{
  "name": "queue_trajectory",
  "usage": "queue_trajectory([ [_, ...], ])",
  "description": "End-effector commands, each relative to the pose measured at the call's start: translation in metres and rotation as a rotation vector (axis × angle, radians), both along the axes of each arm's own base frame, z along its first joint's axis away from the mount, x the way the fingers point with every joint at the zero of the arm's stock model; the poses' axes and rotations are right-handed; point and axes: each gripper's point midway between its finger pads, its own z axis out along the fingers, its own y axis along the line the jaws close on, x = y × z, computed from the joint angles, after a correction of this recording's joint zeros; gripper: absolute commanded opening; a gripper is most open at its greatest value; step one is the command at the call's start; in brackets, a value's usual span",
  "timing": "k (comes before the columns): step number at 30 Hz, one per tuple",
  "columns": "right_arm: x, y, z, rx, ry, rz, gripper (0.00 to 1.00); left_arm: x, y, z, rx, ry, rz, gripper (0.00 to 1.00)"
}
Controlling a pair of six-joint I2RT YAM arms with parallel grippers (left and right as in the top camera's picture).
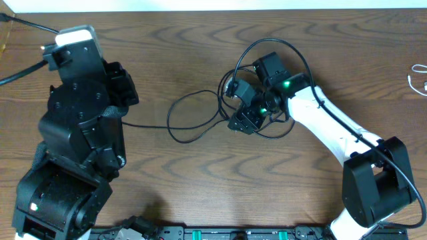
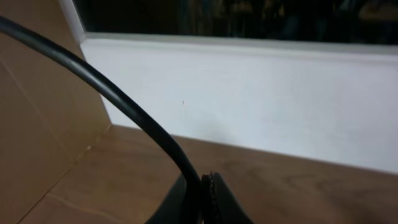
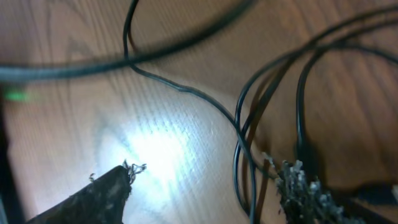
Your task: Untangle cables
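Thin black cables (image 1: pixel 200 117) lie in loose overlapping loops on the wooden table, with another loop (image 1: pixel 277 50) around the right wrist. One black strand (image 1: pixel 143 125) runs left under my left arm. My left gripper (image 2: pixel 202 193) is shut on a black cable (image 2: pixel 124 106) that arcs up and to the left. My right gripper (image 1: pixel 243 120) is low over the tangle; in the right wrist view it (image 3: pixel 208 174) is open, and black strands (image 3: pixel 239 149) pass between the jaws close to the right finger. A white cable (image 1: pixel 419 77) lies at the far right edge.
My left arm (image 1: pixel 80 127) fills the left side of the table. The right arm (image 1: pixel 333 133) reaches in from the bottom right. A white wall (image 2: pixel 249 99) lies beyond the table's far edge. A black rail (image 1: pixel 233 233) runs along the front edge.
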Motion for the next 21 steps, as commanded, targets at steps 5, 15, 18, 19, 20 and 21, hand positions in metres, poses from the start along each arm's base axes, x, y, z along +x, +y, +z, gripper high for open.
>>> queue_trajectory([
  [5,0.007,0.003,-0.027,-0.008,-0.04,0.015,0.69,0.001,-0.019,-0.015,-0.06,0.06,-0.102,0.08],
  [15,0.008,0.003,-0.067,-0.037,0.048,-0.021,0.55,0.018,-0.031,-0.049,-0.041,0.188,-0.113,0.08],
  [18,0.009,0.003,-0.067,-0.038,0.043,-0.022,0.54,0.021,-0.032,-0.055,-0.075,0.204,-0.098,0.08],
  [19,0.011,0.002,-0.068,-0.045,0.036,-0.026,0.54,0.022,-0.033,-0.057,-0.076,0.21,-0.099,0.08],
  [20,0.013,0.001,-0.069,-0.057,0.027,-0.03,0.54,0.023,-0.034,-0.058,-0.081,0.215,-0.096,0.08],
  [21,0.014,-0.001,-0.07,-0.071,0.019,-0.036,0.53,0.024,-0.034,-0.06,-0.086,0.22,-0.093,0.08],
])
